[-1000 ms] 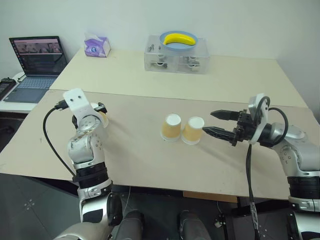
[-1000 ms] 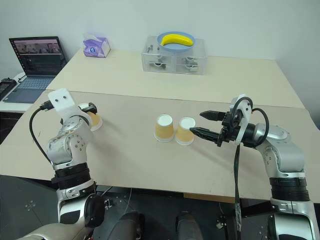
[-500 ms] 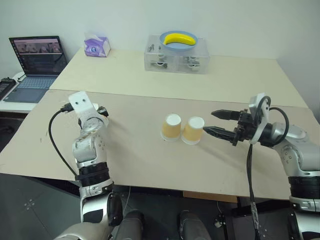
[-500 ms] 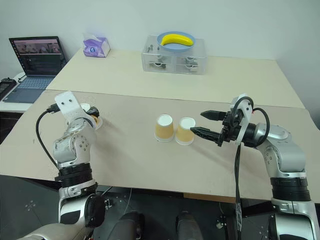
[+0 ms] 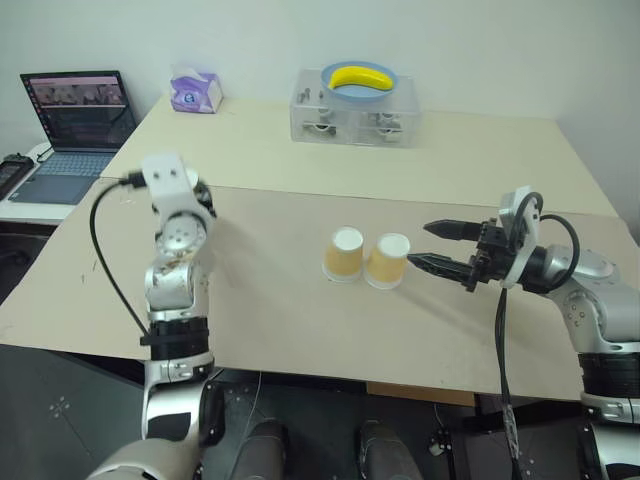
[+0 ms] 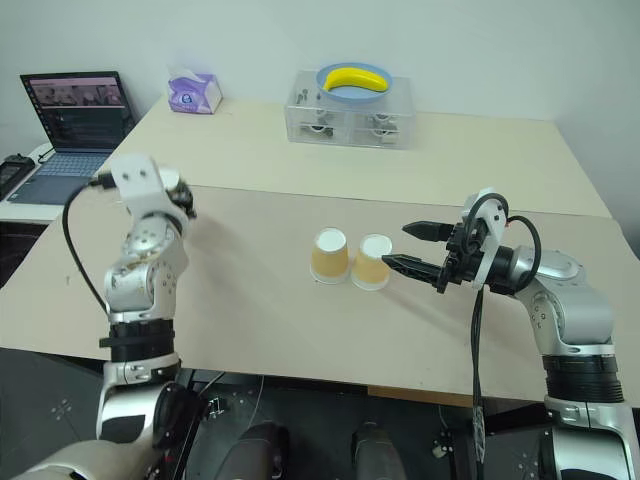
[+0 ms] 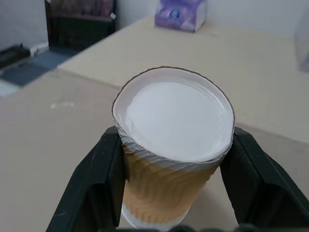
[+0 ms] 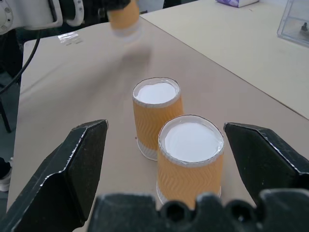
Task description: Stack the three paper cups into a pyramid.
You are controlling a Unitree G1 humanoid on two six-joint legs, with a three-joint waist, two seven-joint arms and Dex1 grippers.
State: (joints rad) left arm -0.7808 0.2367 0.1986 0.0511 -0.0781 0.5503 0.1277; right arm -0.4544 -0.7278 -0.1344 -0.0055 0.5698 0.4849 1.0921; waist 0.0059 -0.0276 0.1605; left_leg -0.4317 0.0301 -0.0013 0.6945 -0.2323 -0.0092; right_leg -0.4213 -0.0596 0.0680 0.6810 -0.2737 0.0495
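Clamping the third tan, white-based paper cup (image 7: 171,159) upside down between its black fingers, the left gripper (image 7: 174,193) holds it clear of the beige table (image 5: 280,330), presumably as the pyramid's top. Mid-table, two matching inverted cups (image 5: 343,254) (image 5: 387,261) sit just beside each other (the base). At right, the right gripper (image 5: 436,247) waits near them, fingers spread apart, holding nothing.

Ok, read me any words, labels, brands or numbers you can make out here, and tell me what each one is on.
None can be read.
Tissue box: purple print, too small to read.
Laptop screen: lit, its content too blurred to read.
Paper cups: zigzag pattern, no lettering seen.
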